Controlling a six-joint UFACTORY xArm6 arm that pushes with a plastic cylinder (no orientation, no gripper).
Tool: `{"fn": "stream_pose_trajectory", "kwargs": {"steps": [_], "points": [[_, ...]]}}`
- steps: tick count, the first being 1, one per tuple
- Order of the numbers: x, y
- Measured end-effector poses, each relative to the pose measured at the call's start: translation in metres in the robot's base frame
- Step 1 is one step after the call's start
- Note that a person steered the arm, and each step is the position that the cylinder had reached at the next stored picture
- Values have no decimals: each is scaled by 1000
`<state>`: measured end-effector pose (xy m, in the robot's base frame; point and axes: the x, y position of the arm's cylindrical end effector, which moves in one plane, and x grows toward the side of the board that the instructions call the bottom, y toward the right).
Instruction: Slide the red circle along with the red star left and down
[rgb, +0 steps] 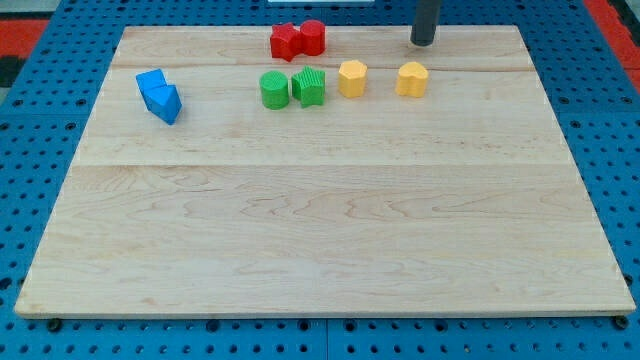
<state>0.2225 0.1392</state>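
Note:
The red star and the red circle sit touching each other near the view's top edge of the wooden board, the star on the left. My tip stands on the board's top edge, well to the right of the red circle and above the right yellow block. It touches no block.
Below the red pair stand a green round block and a green block, touching. To their right are two yellow blocks. Two blue blocks sit together at the view's left.

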Motion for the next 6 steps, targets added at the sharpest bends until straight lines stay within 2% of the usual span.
{"fn": "stream_pose_trajectory", "kwargs": {"steps": [1, 3, 4, 6], "points": [[0, -7], [-9, -77], [-24, -120], [-18, -249]]}}
